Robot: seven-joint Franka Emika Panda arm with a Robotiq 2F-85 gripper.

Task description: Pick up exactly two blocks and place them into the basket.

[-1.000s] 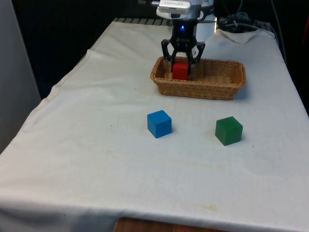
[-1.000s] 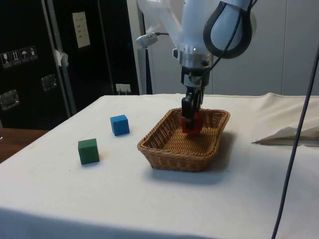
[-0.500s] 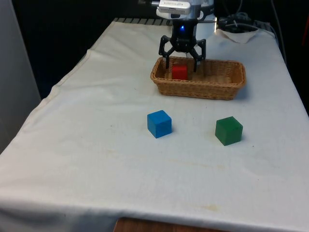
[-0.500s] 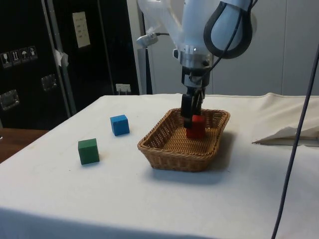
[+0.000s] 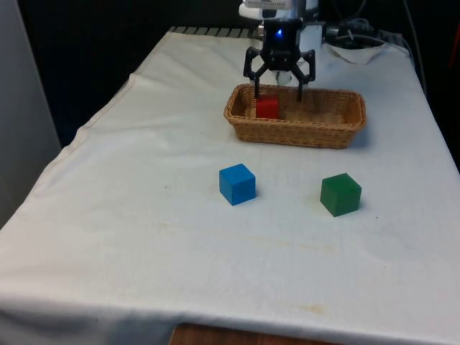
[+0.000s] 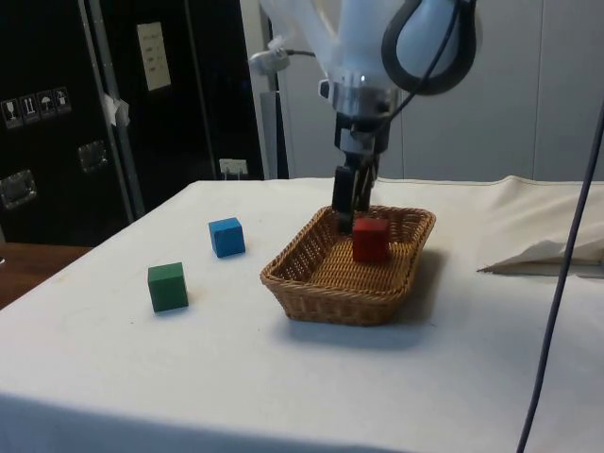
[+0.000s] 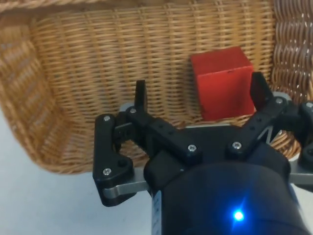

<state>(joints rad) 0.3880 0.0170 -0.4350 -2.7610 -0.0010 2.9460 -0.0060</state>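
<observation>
I see the white-clothed table (image 5: 129, 215) carrying the rectangular woven wicker basket (image 5: 338, 133) near its far edge; the small red cube (image 5: 267, 107) sits released at one end of the basket; my black two-finger gripper (image 5: 278, 77) hovers above, fingers spread wide, holding nothing.

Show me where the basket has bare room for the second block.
The basket floor is free from the red block across to its end at the front view's right. The crowded spot is the other end, where the red block sits and the open gripper hangs just above.
</observation>
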